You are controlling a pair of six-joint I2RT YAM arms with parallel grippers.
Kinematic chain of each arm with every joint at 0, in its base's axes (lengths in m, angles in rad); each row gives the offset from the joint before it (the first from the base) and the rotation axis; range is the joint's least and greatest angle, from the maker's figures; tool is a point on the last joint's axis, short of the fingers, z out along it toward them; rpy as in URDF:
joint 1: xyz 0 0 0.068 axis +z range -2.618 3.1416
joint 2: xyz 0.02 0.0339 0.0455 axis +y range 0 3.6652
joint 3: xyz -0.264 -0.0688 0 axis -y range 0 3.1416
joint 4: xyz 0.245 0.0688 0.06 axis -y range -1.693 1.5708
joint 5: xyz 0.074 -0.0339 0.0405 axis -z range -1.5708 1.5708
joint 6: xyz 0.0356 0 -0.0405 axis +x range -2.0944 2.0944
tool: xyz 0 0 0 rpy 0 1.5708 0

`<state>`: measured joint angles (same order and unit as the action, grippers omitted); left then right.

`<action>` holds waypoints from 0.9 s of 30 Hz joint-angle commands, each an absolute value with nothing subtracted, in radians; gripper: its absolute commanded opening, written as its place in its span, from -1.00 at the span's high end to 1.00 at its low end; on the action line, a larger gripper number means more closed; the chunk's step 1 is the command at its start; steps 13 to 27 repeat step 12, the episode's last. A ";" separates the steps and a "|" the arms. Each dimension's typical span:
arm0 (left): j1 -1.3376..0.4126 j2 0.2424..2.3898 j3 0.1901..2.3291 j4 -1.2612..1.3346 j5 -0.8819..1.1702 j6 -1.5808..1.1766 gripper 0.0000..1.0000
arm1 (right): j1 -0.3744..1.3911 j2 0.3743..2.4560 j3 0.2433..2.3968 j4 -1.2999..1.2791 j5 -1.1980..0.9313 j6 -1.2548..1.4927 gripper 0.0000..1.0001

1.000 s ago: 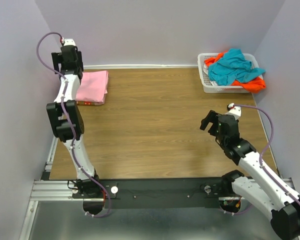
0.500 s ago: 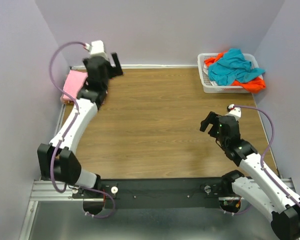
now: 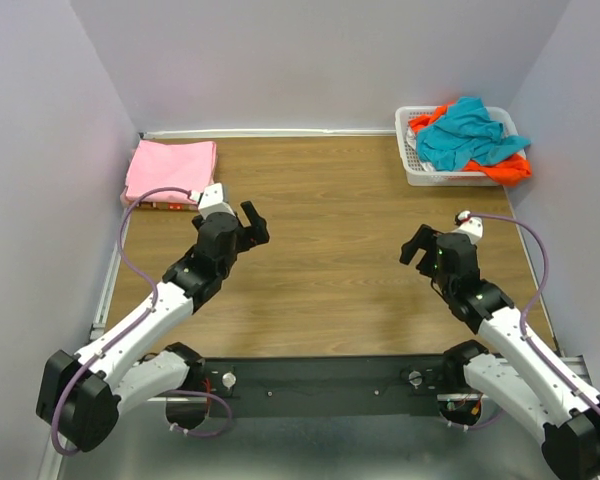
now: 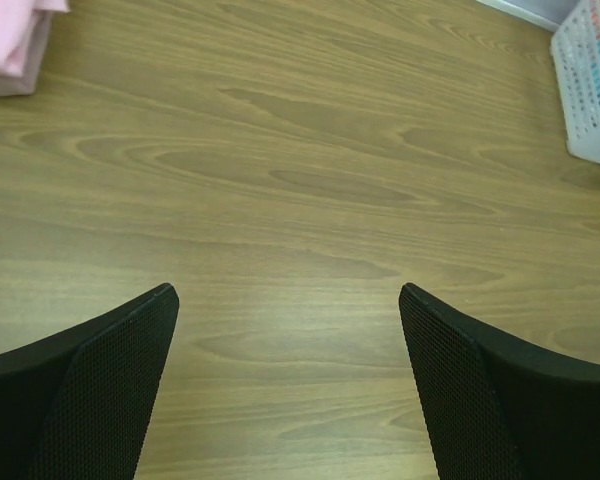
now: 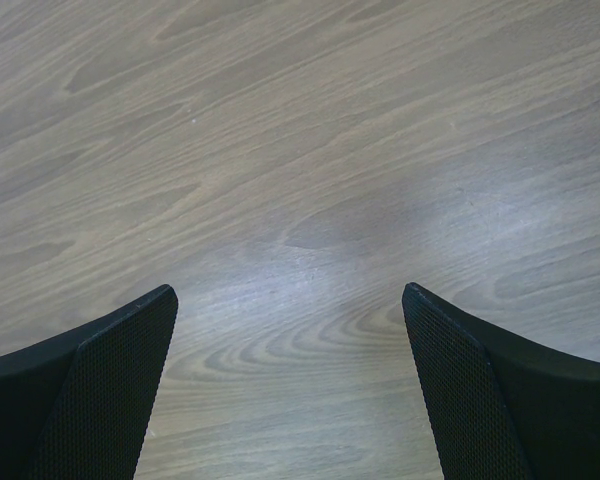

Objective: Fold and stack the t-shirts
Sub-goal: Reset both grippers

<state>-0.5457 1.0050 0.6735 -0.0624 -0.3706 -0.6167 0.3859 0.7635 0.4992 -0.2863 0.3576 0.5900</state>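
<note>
1. The left end effector (image 4: 288, 292) is wide and empty above the bench (image 3: 320, 220).
2. The right end effector (image 5: 290, 292) is also wide and empty.
3. The folded pink t-shirts (image 3: 172, 172) lie in the far left corner.
4. The teal t-shirt (image 3: 470, 135) and the orange t-shirt (image 3: 505, 168) fill the basket (image 3: 435, 178).

Bright, even overhead light; soft shadows, pale glare on the table (image 5: 310, 240), crisp focus.

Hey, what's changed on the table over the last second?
The left gripper pulled back from over the folded pink stack toward the middle of the table, open and empty. The right gripper, that stack, and the basket of teal and orange shirts stayed put.
</note>
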 commanded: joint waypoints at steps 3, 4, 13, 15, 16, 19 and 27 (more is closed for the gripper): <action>-0.548 0.971 0.683 -0.248 -0.575 -0.739 -0.97 | 0.388 0.736 0.471 -0.293 0.429 0.629 -1.00; -0.548 0.971 0.698 -0.268 -0.598 -0.752 -0.97 | 0.387 0.730 0.469 -0.293 0.434 0.632 -1.00; -0.548 0.910 0.690 -0.262 -0.588 -0.733 -0.97 | 0.387 0.710 0.463 -0.291 0.433 0.637 -1.00; -0.548 0.910 0.690 -0.262 -0.588 -0.733 -0.97 | 0.387 0.710 0.463 -0.291 0.433 0.637 -1.00; -0.548 0.910 0.690 -0.262 -0.588 -0.733 -0.97 | 0.387 0.710 0.463 -0.291 0.433 0.637 -1.00; -0.548 0.910 0.690 -0.262 -0.588 -0.733 -0.97 | 0.387 0.710 0.463 -0.291 0.433 0.637 -1.00; -0.548 0.910 0.690 -0.262 -0.588 -0.733 -0.97 | 0.387 0.710 0.463 -0.291 0.433 0.637 -1.00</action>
